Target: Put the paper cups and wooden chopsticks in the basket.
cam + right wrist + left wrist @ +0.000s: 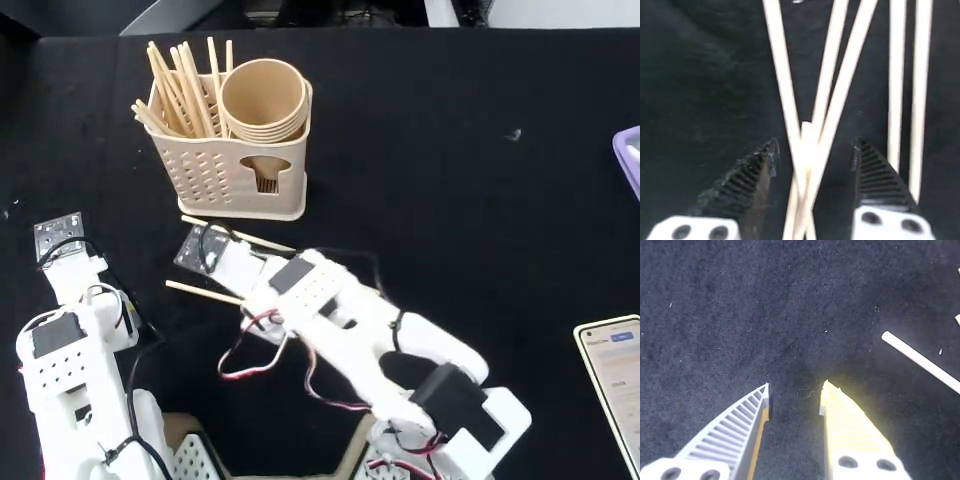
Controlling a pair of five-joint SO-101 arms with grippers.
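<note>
A beige slotted basket [225, 175] stands at the back left of the black table. It holds a stack of paper cups [263, 100] and several wooden chopsticks [180, 85] standing upright. Loose chopsticks [205, 291] lie in front of the basket. My right gripper [197, 248] sits low over them. Its jaws are open in the right wrist view [815, 147], with crossed chopsticks [782, 85] lying between the fingers. My left gripper [60, 235] is at the front left, open [795, 392] over bare cloth, with one chopstick [920, 362] lying off to its side.
A phone [612, 370] lies at the right edge of the table. A purple object [630, 155] pokes in farther back on the right. The cloth between the basket and the right edge is bare.
</note>
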